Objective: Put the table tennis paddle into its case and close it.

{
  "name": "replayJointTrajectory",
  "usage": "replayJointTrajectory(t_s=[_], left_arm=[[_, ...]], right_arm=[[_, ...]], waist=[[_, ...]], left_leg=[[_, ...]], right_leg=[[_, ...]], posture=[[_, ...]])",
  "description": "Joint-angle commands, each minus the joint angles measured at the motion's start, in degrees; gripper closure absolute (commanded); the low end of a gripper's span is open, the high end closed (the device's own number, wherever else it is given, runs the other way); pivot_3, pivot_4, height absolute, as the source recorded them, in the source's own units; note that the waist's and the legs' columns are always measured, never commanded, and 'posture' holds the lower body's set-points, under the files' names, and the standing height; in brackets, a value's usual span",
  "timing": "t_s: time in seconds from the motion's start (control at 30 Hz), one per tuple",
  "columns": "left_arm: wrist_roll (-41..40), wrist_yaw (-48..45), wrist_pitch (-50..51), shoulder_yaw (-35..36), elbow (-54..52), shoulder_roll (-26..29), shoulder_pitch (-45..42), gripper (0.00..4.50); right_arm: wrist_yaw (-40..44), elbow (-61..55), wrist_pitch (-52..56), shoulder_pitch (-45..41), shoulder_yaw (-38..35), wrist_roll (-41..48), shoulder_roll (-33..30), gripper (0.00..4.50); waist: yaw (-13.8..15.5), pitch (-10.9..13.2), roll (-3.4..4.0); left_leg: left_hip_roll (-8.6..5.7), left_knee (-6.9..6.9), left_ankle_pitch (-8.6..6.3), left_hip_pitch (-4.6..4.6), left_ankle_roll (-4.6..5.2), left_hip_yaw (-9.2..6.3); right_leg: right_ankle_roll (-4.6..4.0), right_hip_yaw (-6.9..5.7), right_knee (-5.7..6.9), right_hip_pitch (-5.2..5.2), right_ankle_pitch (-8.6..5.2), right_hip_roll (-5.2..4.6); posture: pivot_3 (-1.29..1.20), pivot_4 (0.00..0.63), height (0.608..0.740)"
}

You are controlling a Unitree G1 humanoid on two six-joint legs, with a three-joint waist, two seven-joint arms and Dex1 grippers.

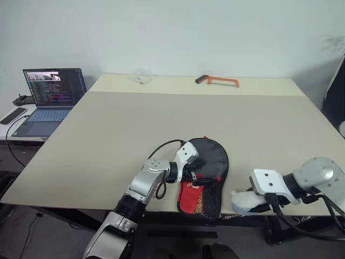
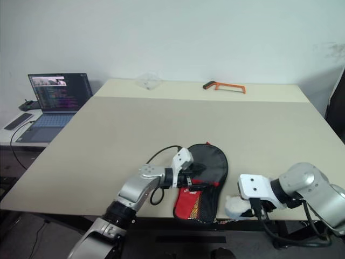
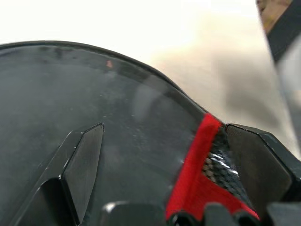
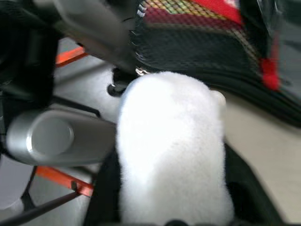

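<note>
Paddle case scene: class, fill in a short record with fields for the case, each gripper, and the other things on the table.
case: flat at the table's near edge, clear window up
left gripper: open, fingers over the case
right gripper: around a white fluffy lump, right of the case
hacksaw: far edge
laptop: side desk, left

Big tan table [image 1: 161, 113] in front of a plain white wall [image 1: 172, 32]. Open laptop [image 1: 51, 97] with a lit screen on a low white side desk [image 1: 21, 116] at the left. Dark floor [image 1: 32, 226] under the table. Soft, even light.
</note>
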Motion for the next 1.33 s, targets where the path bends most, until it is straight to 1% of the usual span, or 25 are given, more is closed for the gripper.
replayJointTrajectory(t_s=[0.03, 0.13, 0.17, 0.27, 0.4, 0.5, 0.6, 0.67, 0.73, 0.8, 0.9, 0.97, 1.07, 1.13, 1.2, 1.27, 1.33], left_arm=[[-6.8, -4.1, 4.4, 4.4, -7.4, 2.8, -0.7, 0.00], [-12.1, -7.5, 9.3, 7.8, -11.4, 8.0, -1.0, 0.00], [-13.9, -9.1, 11.2, 9.4, -12.6, 10.7, -1.0, 0.00], [-18.4, -13.8, 15.6, 14.9, -14.6, 20.7, -0.8, 0.00], [-20.3, -17.4, 17.2, 18.7, -15.6, 30.6, 1.0, 0.00], [-21.9, -19.2, 17.8, 21.9, -15.8, 35.9, 2.6, 0.00], [-23.1, -21.2, 17.3, 25.9, -15.5, 40.9, 4.5, 0.00], [-24.4, -22.9, 17.2, 29.0, -15.0, 44.1, 6.3, 0.00], [-25.1, -23.6, 16.8, 30.8, -14.6, 46.0, 7.4, 0.00], [-25.6, -23.8, 17.6, 33.0, -13.8, 48.3, 8.1, 0.00], [-24.8, -23.8, 16.8, 34.6, -9.8, 51.0, 7.2, 0.00], [-23.5, -24.1, 14.6, 33.2, -7.0, 51.4, 6.1, 0.00], [-22.2, -23.4, 13.0, 30.4, -6.1, 49.9, 5.0, 0.00], [-22.5, -22.4, 13.3, 29.2, -8.3, 48.4, 5.8, 0.00], [-23.4, -19.2, 15.4, 28.9, -11.6, 46.6, 6.9, 0.00], [-24.1, -18.2, 16.8, 29.5, -13.8, 46.3, 8.1, 0.00], [-24.0, -17.7, 17.1, 30.8, -14.6, 47.4, 9.7, 0.00]], right_arm=[[-1.1, 2.7, -1.4, -1.3, 0.9, -2.2, 2.1, 1.31], [-0.6, 5.6, -1.7, -2.7, 0.4, -2.8, 2.9, 0.13], [-0.1, 6.4, -1.7, -3.0, -0.4, -2.2, 2.8, 0.03], [-0.2, 10.8, -0.2, -7.1, -5.3, 0.8, 3.0, 0.03], [1.5, 13.5, -0.3, -8.7, -10.6, 3.3, 0.6, 0.03], [3.4, 12.7, 1.6, -8.1, -15.6, 7.2, -1.3, 0.03], [5.5, 12.3, 4.6, -6.7, -21.9, 11.8, -3.9, 0.03], [7.0, 13.0, 6.7, -4.4, -27.2, 14.5, -5.9, 0.03], [7.5, 13.4, 7.6, -2.1, -30.6, 15.7, -7.2, 0.03], [9.0, 15.3, 6.7, 1.9, -35.1, 14.4, -9.2, 0.03], [10.1, 15.8, 6.7, 5.9, -40.1, 14.1, -11.1, 0.03], [8.8, 14.2, 7.5, 6.1, -39.7, 15.1, -11.1, 0.03], [7.4, 11.8, 8.5, 5.4, -37.8, 16.5, -10.3, 0.03], [7.1, 10.7, 8.5, 5.2, -37.3, 17.3, -9.6, 0.03], [7.0, 10.6, 7.9, 5.0, -36.4, 17.4, -9.6, 0.03], [6.9, 10.7, 7.7, 3.9, -35.3, 17.8, -9.7, 0.03], [6.6, 12.6, 5.3, 0.9, -31.4, 15.6, -9.7, 0.03]], waist=[[-0.1, 0.0, -0.03], [-0.3, 0.1, 0.00], [-0.3, 0.1, -0.02], [-1.0, 0.3, -0.03], [-1.3, 0.6, -0.05], [-1.1, 0.6, -0.06], [-1.0, 0.7, -0.12], [-1.1, 0.8, -0.10], [-1.0, 0.8, -0.10], [-1.0, 0.8, -0.10], [-1.0, 0.9, -0.08], [-1.2, 0.9, -0.06], [-1.3, 0.9, -0.07], [-1.4, 0.9, -0.07], [-1.3, 0.9, -0.10], [-1.3, 1.0, -0.18], [-1.4, 1.0, -0.20]], left_leg=[[0.00, 0.02, 0.00, -0.08, -0.01, 0.01], [0.04, 0.04, -0.01, -0.12, -0.02, 0.03], [0.03, 0.04, -0.01, -0.10, -0.03, 0.03], [0.12, 0.03, -0.01, -0.08, -0.02, 0.01], [0.14, 0.01, -0.01, -0.04, -0.02, 0.03], [0.14, -0.03, -0.02, -0.18, -0.03, 0.01], [0.11, 0.01, -0.02, -0.51, -0.06, 0.04], [0.11, -0.01, -0.04, -0.54, -0.08, 0.09], [0.13, -0.02, -0.04, -0.55, -0.09, 0.09], [0.14, -0.01, -0.04, -0.52, -0.09, 0.11], [0.16, 0.00, -0.05, -0.49, -0.08, 0.21], [0.18, 0.00, -0.04, -0.42, -0.08, 0.37], [0.20, 0.01, -0.04, -0.34, -0.08, 0.47], [0.20, 0.01, -0.04, -0.29, -0.08, 0.58], [0.20, 0.03, -0.04, -0.32, -0.08, 0.58], [0.20, 0.06, -0.04, -0.37, -0.08, 0.58], [0.20, 0.06, -0.04, -0.37, -0.09, 0.61]], right_leg=[[0.00, 0.01, 0.00, -0.07, 0.01, -0.04], [-0.03, 0.04, 0.02, -0.14, 0.02, -0.13], [-0.05, 0.03, 0.04, -0.14, 0.02, -0.13], [-0.14, 0.00, 0.07, -0.14, 0.02, -0.05], [-0.18, -0.01, 0.07, -0.14, 0.04, 0.04], [-0.22, -0.02, 0.04, -0.25, 0.00, 0.04], [-0.36, 0.01, 0.05, -0.59, 0.11, -0.11], [-0.40, 0.05, 0.05, -0.68, 0.13, -0.13], [-0.41, 0.04, 0.06, -0.71, 0.12, -0.13], [-0.28, 0.03, 0.06, -0.68, 0.04, -0.13], [-0.22, 0.05, 0.10, -0.68, 0.02, -0.08], [-0.22, 0.05, 0.18, -0.70, 0.02, -0.07], [-0.22, 0.10, 0.34, -0.72, 0.02, -0.05], [-0.22, 0.18, 0.46, -0.77, 0.01, -0.06], [-0.22, 0.19, 0.51, -0.81, 0.02, -0.06], [-0.22, 0.22, 0.55, -0.87, 0.02, -0.06], [-0.23, 0.25, 0.58, -0.91, 0.03, -0.07]], posture=[[0.00, 0.150, 0.740], [0.00, 0.150, 0.740], [0.00, 0.150, 0.740], [0.00, 0.150, 0.740], [0.00, 0.150, 0.740], [0.00, 0.150, 0.740], [0.00, 0.150, 0.740], [0.00, 0.150, 0.740], [0.00, 0.150, 0.740], [0.00, 0.150, 0.740], [0.00, 0.150, 0.740], [0.00, 0.150, 0.740], [0.00, 0.150, 0.740], [0.00, 0.150, 0.740], [0.00, 0.150, 0.740], [0.00, 0.150, 0.740], [0.00, 0.150, 0.740]])
